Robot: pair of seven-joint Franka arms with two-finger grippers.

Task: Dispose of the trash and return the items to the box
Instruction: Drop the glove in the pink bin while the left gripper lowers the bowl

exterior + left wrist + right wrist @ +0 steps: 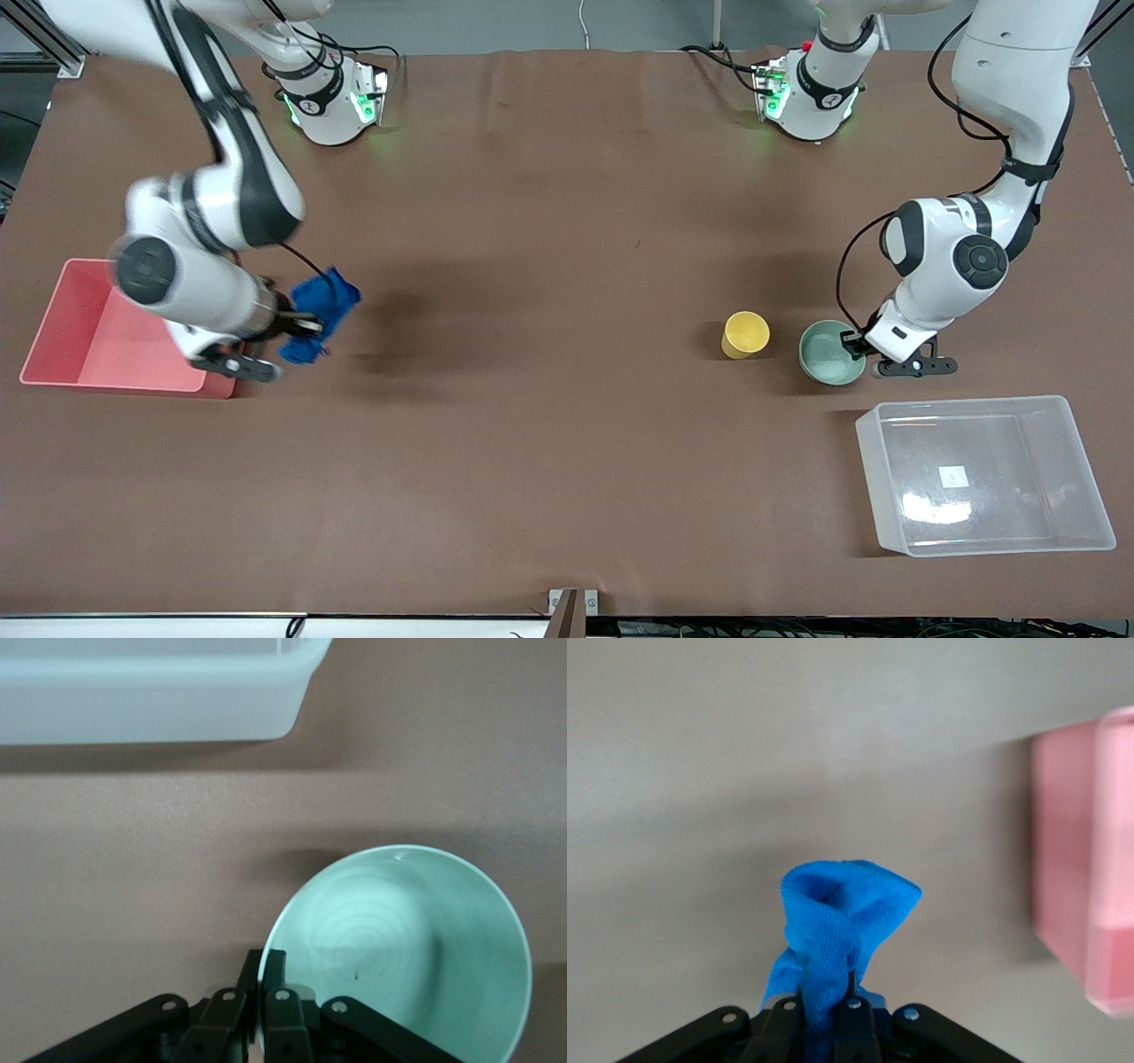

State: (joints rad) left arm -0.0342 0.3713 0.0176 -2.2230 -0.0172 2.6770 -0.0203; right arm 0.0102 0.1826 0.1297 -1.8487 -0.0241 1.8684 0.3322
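Right claw [827, 1005]: pinched together on the blue wad [837, 912], carried over the tabletop [549, 266] just beside the pink bin [66, 328]. The wad stands out from my fingertips as a bunched column, long axis in line with the fingers, loose end pointing away from them.

Left claw [263, 979]: clamped on the rim of the mint bowl [416, 948], one finger inside the wall, one outside. The bowl sits mouth up; being round, it has no long axis. The yellow cup [745, 334] stands upright next to it, apart. The clear box [979, 474] lies near the claw, nothing in it.

Risks, as I judge them:
- Soft wad could slip or snag on the bin wall.
- Thin rim pinch: bowl could tilt or swing once lifted.
- Bowl could knock the cup.
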